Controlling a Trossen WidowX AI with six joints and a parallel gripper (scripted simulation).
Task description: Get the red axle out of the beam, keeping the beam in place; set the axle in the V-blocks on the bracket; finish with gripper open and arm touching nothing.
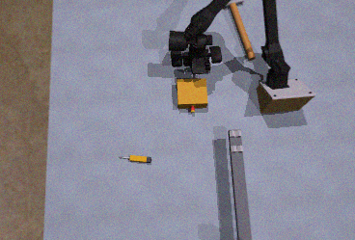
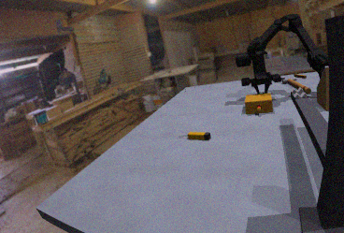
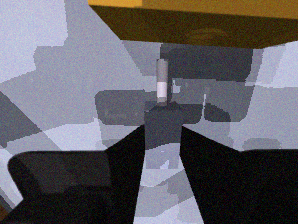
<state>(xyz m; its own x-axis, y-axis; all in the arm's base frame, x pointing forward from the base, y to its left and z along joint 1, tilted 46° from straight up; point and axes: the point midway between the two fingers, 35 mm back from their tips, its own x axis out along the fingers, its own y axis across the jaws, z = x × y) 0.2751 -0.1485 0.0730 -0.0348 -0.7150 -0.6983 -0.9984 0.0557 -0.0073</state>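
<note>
1. Landmark: the yellow beam (image 1: 192, 93) (image 2: 258, 104) (image 3: 200, 22), resting on the pale table (image 1: 121, 196) (image 2: 168, 181).
2. Red axle (image 1: 192, 109) (image 2: 259, 108): sits in the beam; only its red end shows, at the beam's face turned away from the gripper (image 1: 194, 73) (image 2: 263, 92) (image 3: 163, 127). How much remains inside, cannot tell.
3. Jaws: closed on a dark grey block (image 3: 163, 125), not on the axle. A pale pin (image 3: 162, 80) extends from this block toward the beam.
4. Jaws against axle: they stand on the opposite side of the beam from the red end, near the beam, with the beam between.
5. Wrist view: a faint round mark (image 3: 207, 34) on the beam's near face appears right of the pin's line. Contact between pin and beam is not seen.
6. V-blocks (image 1: 235, 141) (image 2: 300, 94): on the end of the long grey bracket (image 1: 241, 191) (image 2: 314, 122) nearer the beam, lower right of it in the top view. No axle lies in them.
7. Screwdriver (image 1: 139, 158) (image 2: 199, 136): lower left of the beam, top view. Hammer (image 1: 242, 32) (image 2: 299, 86): upper right of it.
</note>
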